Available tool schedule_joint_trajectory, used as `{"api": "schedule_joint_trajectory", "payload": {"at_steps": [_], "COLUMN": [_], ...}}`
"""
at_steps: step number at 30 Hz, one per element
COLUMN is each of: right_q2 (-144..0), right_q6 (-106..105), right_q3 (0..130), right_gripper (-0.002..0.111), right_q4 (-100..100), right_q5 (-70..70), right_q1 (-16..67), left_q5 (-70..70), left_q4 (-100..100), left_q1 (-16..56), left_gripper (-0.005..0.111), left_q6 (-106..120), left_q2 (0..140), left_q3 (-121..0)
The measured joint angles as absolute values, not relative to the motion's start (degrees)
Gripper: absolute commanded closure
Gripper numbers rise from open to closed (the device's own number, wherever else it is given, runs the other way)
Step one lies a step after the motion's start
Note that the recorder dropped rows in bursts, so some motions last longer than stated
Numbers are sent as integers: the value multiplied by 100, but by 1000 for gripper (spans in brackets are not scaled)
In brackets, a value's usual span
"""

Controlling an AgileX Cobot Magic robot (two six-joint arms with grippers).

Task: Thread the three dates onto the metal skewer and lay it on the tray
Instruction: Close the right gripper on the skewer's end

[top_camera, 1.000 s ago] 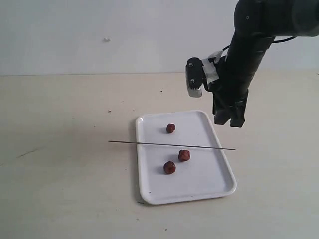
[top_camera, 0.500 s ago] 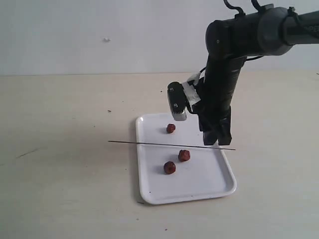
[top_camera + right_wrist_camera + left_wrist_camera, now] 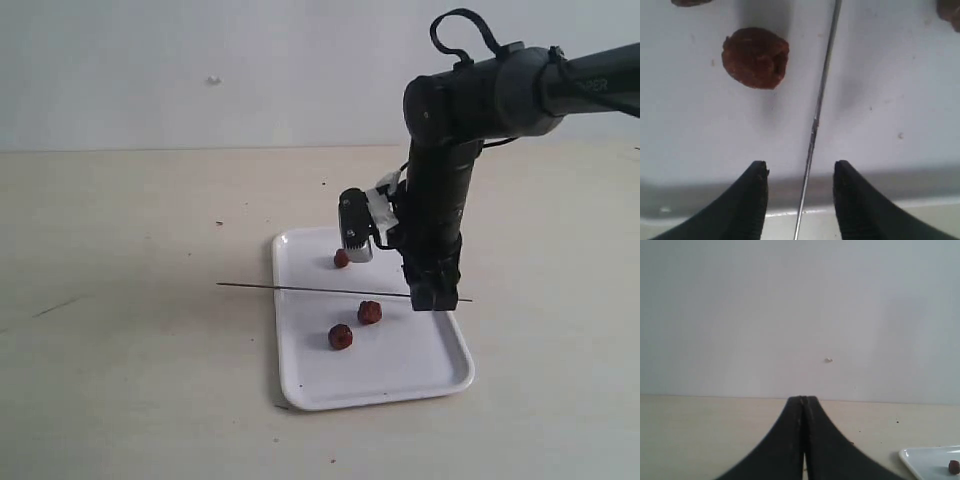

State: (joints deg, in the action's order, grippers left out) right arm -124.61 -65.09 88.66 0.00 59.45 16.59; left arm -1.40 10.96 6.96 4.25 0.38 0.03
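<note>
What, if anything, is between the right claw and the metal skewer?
Nothing visible. The right claw is open, with the metal skewer running between its fingers across the tray. The nearest date lies off to one side.

Lab: bare tabletop (image 3: pixel 120 360), blank wall (image 3: pixel 200 60)

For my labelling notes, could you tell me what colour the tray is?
The tray is white, clearest in exterior view.

My right pincer (image 3: pixel 435 299) covers part of the skewer (image 3: pixel 300 288); my wrist camera (image 3: pixel 355 226) half-hides 1 date (image 3: pixel 340 260) by the tray (image 3: pixel 300 392)'s far edge.
</note>
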Motion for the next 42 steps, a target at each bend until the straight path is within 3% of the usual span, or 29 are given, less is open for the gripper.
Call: {"api": "schedule_joint_trajectory", "payload": {"at_steps": [33, 42], "right_q2": [-12696, -12696], "right_q6": [-6363, -6363], "right_q3": [8866, 8866], "right_gripper": [65, 94], "right_q4": [0, 0], "right_q5": [5414, 5402], "right_q1": [1659, 1659], "left_q5": [-140, -140], "left_q4": [1096, 1096], "left_q1": [696, 696], "left_gripper": [107, 107], "left_q6": [425, 425], "left_q2": [38, 38], "left_q3": [3, 3]}}
